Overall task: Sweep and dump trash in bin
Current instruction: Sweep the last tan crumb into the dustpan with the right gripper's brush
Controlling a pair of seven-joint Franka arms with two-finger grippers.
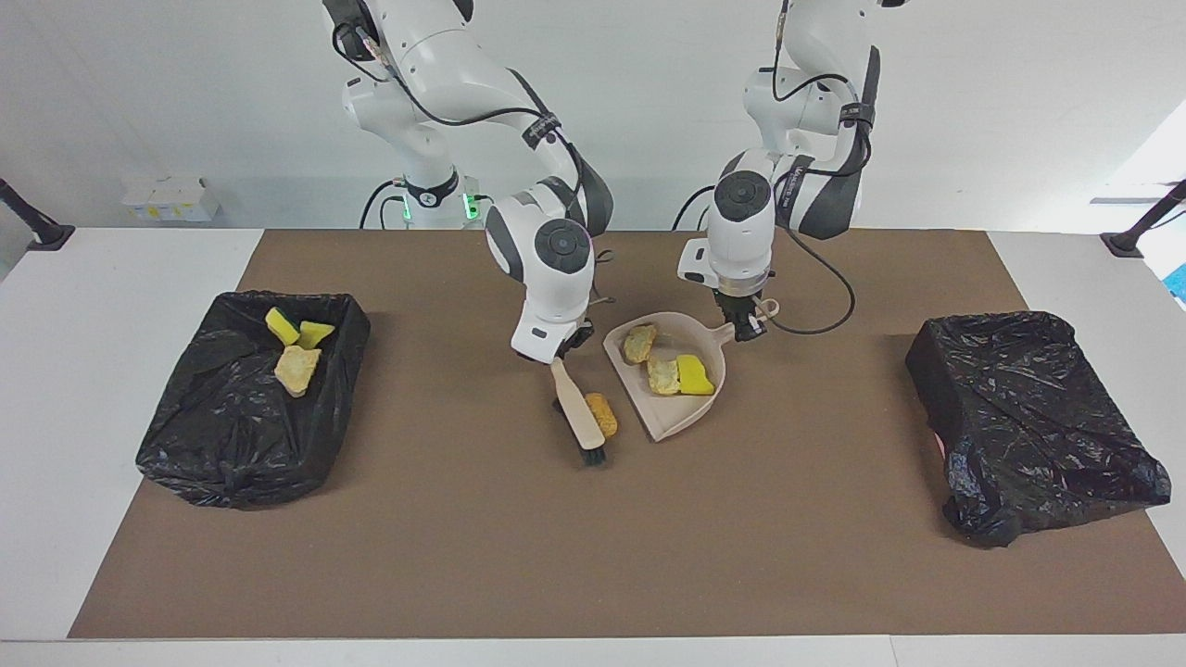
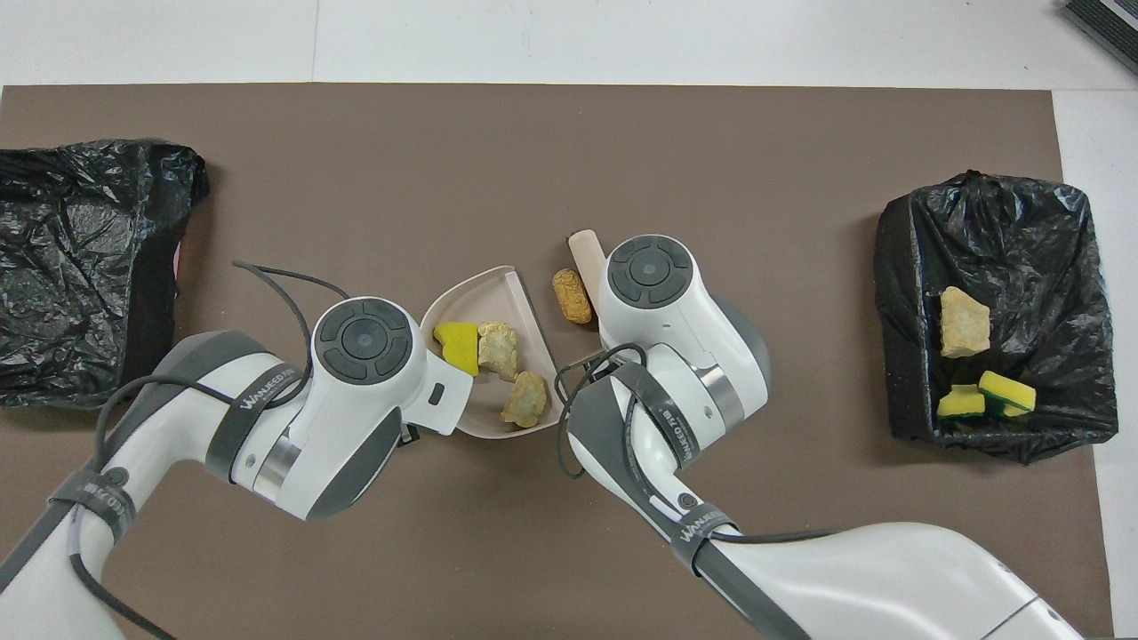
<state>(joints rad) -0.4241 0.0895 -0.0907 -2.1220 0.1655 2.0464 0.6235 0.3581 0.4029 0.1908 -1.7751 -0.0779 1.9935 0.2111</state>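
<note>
My left gripper [image 1: 743,324] is shut on the handle of the beige dustpan [image 1: 684,419], which rests on the mat. In the pan lie three pieces of trash: two tan chunks [image 1: 637,342] and a yellow one [image 1: 695,374]. My right gripper [image 1: 562,355] is shut on a beige brush [image 1: 581,412], whose dark bristles [image 1: 594,455] are down at the mat. An orange-brown oval [image 1: 605,415] lies between the brush and the pan's open lip, touching the brush. From overhead both wrists hide the grippers; the oval [image 2: 572,296] and dustpan [image 2: 476,307] show.
A black-lined bin [image 1: 213,445] at the right arm's end holds three chunks [image 1: 296,369]. A second black-bagged bin [image 1: 1028,417] sits at the left arm's end. A brown mat [image 1: 593,556] covers the table's middle.
</note>
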